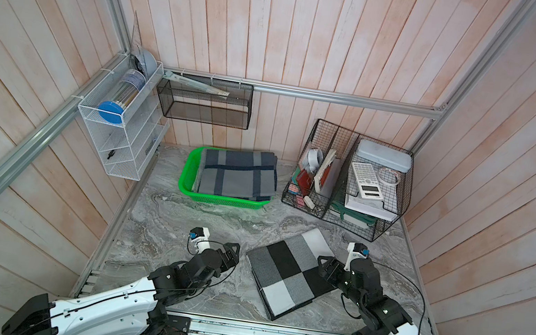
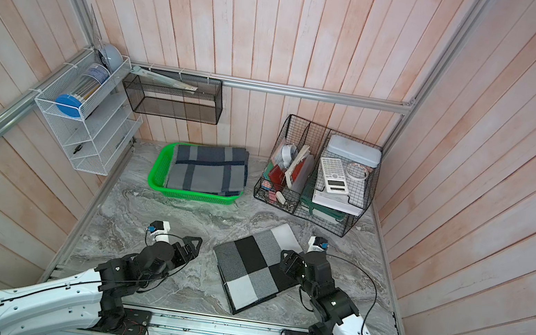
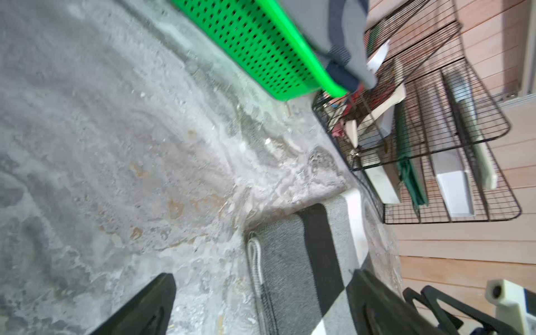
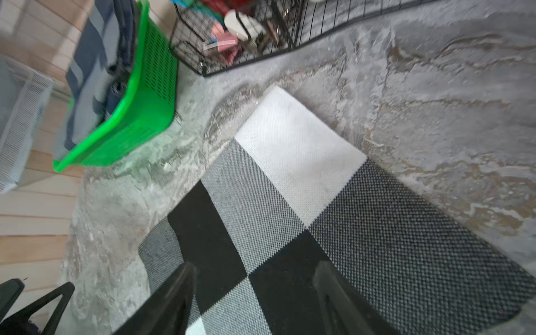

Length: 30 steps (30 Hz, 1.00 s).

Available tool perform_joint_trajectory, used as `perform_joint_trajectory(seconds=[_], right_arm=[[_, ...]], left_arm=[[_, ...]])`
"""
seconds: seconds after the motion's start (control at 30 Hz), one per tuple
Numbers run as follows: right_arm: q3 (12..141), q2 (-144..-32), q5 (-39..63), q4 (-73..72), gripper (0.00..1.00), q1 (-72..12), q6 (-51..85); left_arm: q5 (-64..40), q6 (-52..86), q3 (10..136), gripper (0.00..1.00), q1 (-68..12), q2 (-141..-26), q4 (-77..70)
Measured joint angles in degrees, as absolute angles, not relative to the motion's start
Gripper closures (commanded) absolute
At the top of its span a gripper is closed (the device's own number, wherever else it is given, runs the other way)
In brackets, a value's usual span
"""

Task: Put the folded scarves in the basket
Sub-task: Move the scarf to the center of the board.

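In both top views, the folded checked scarf is lying flat on the marble tabletop, well apart from the green basket, which is being occupied by a folded blue-grey plaid cloth. The left gripper is being held just beside the scarf and the right gripper over its right edge

In the left wrist view, the left gripper is being held spread wide, with the scarf's edge below it

In the right wrist view, the right gripper is being held spread above the scarf, pinching nothing
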State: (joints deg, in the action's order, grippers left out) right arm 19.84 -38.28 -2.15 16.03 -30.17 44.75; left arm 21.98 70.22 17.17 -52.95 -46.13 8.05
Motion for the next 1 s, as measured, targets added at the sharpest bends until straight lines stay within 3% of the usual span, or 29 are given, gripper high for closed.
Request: perform_joint_trajectory(seconds=[0.13, 0.27, 0.47, 0.57, 0.67, 0.73, 1.0], right_arm=[[22.44, -49.15, -1.04, 15.75, 0.45, -30.17, 40.03], [24.49, -55.90, -0.49, 13.58, 0.45, -30.17, 37.10], [24.49, -61.21, -0.23, 10.17, 0.47, -30.17, 36.01], [24.47, -62.50, -0.08, 9.78, 0.48, -30.17, 35.88], [23.97, -63.13, 0.14, 9.08, 0.48, -30.17, 35.92], [23.53, -63.40, 0.36, 8.84, 0.48, -30.17, 35.94], [22.04, -63.51, 0.95, 7.75, 0.47, -32.86, 37.47]], left_arm=[[20.75, 73.10, 16.01, 0.07, -57.47, -52.58, 6.11], [19.90, 74.52, 18.55, 0.14, -62.43, -61.80, 2.04], [17.43, 75.33, 21.32, 0.19, -63.20, -73.12, -6.04], [16.93, 76.03, 23.09, 0.29, -63.18, -76.51, -8.12], [16.95, 76.53, 24.23, 0.49, -63.18, -79.31, -9.72], [17.04, 76.51, 24.75, 0.57, -63.18, -80.77, -10.24], [13.93, 74.83, 24.73, 0.61, -55.77, -84.77, -16.88]])
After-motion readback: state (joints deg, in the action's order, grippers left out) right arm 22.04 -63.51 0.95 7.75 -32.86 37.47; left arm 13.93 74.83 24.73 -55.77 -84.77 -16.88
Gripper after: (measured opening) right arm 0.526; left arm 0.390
